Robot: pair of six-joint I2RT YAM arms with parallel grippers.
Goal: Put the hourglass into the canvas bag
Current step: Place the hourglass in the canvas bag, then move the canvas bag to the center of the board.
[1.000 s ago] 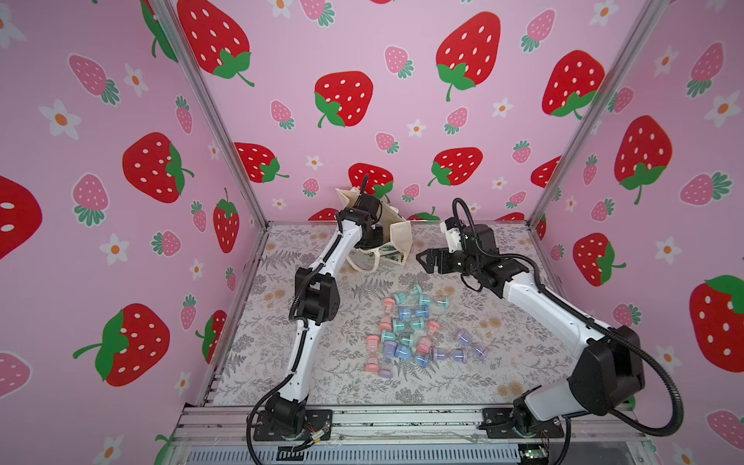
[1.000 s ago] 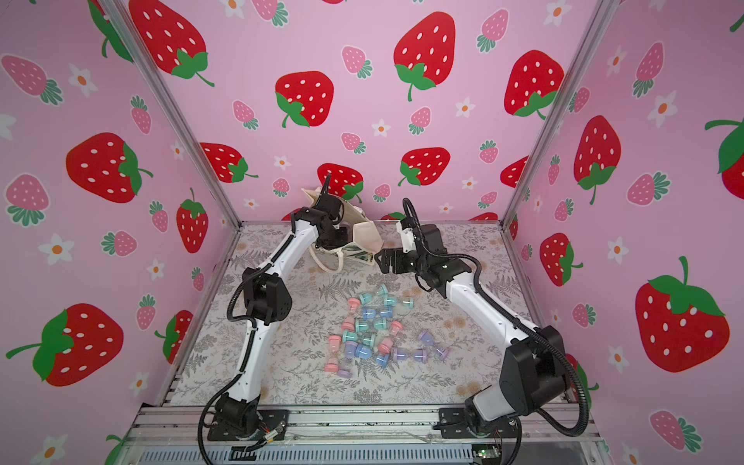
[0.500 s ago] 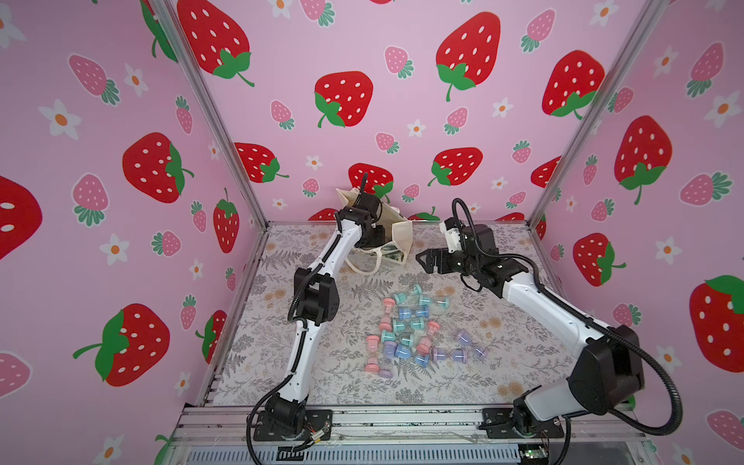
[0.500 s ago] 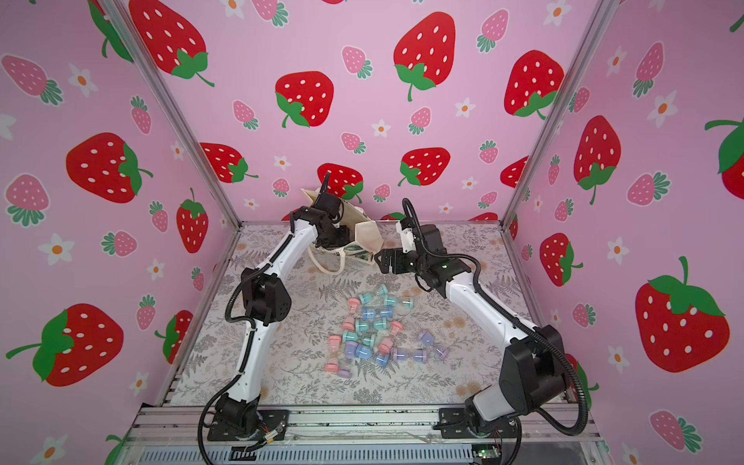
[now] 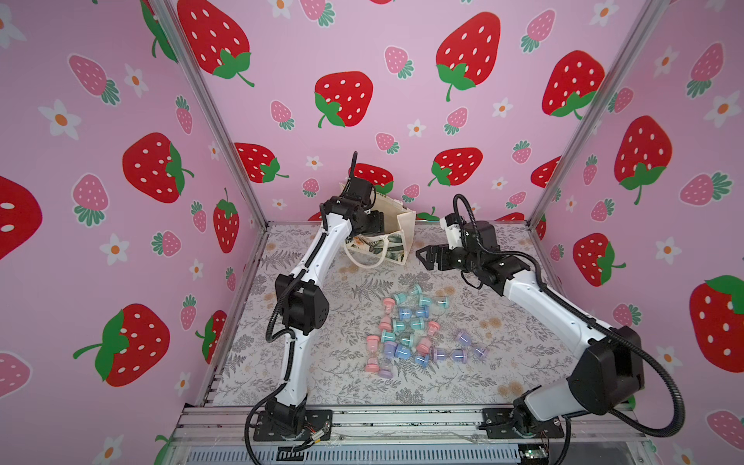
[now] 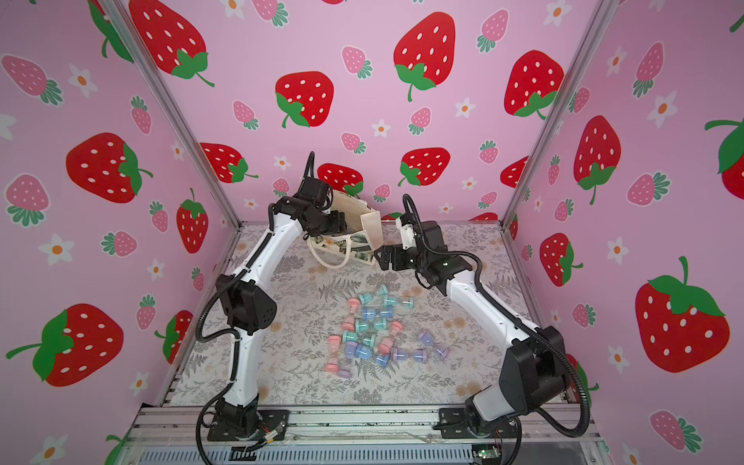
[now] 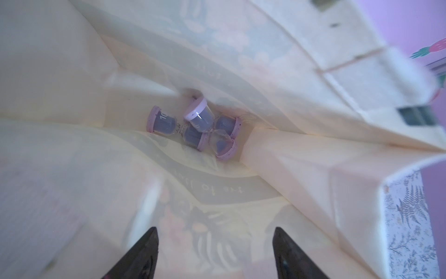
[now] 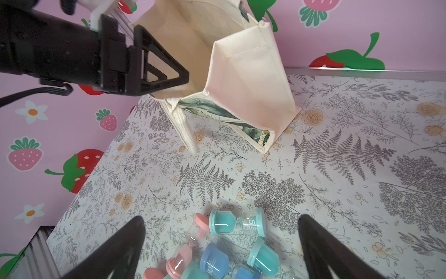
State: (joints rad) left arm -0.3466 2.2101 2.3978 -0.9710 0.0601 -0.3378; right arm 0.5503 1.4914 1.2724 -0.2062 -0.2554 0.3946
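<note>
step: drop-off, by the look of it (the left hand (image 7: 214,232) is empty inside the canvas bag (image 5: 404,229))
next: probably draw the left arm out clear of the soft rim, then pick from the pile
left hand: dark fingers spread, pinching nothing
canvas bag: boxy cream cloth with a leaf print and webbing handles, at the far side of the bench (image 5: 503,322)
bagged hourglasses (image 7: 198,123): a few, lilac plastic caps and clear bulbs, lying crossed on the bag floor
right hand (image 8: 222,218): spread wide, empty, above the pile
loose hourglasses (image 5: 410,326): pink, teal, blue and lilac, heaped mid-bench (fern-printed surface)

Bright, even light; wide-angle edge bending; blurred wrist view inside canvas bag (image 7: 313,181)
</note>
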